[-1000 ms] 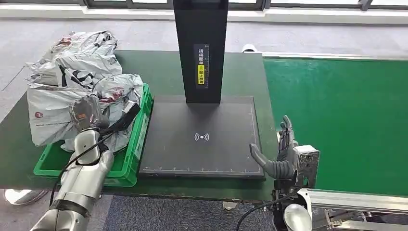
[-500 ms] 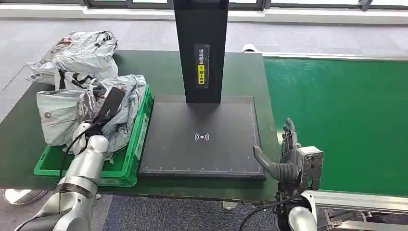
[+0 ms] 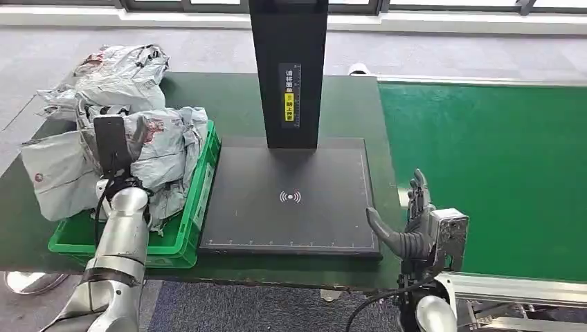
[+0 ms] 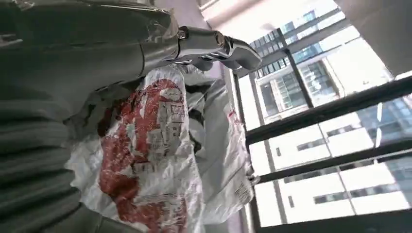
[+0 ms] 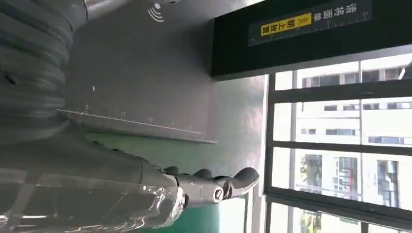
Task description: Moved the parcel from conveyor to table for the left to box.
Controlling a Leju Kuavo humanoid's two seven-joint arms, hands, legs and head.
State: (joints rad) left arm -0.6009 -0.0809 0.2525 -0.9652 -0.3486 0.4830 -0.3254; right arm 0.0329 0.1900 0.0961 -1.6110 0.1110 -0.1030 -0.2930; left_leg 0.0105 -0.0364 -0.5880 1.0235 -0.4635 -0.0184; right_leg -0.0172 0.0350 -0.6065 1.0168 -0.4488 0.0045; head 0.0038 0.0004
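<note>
The left hand (image 3: 114,149) has swung further left over the green crate (image 3: 181,235), open by a grey parcel (image 3: 59,176); its wrist view shows red print. The right hand (image 3: 408,225) stays released beside the tabletop (image 3: 228,93).

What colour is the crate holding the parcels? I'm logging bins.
Bright green crate, clearest in the head view.

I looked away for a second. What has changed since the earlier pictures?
The left hand has swung from pointing right to upright among the parcels over the green crate, and the grey parcel beside it slid outward. The right hand, scanner pad and conveyor stayed put.
</note>
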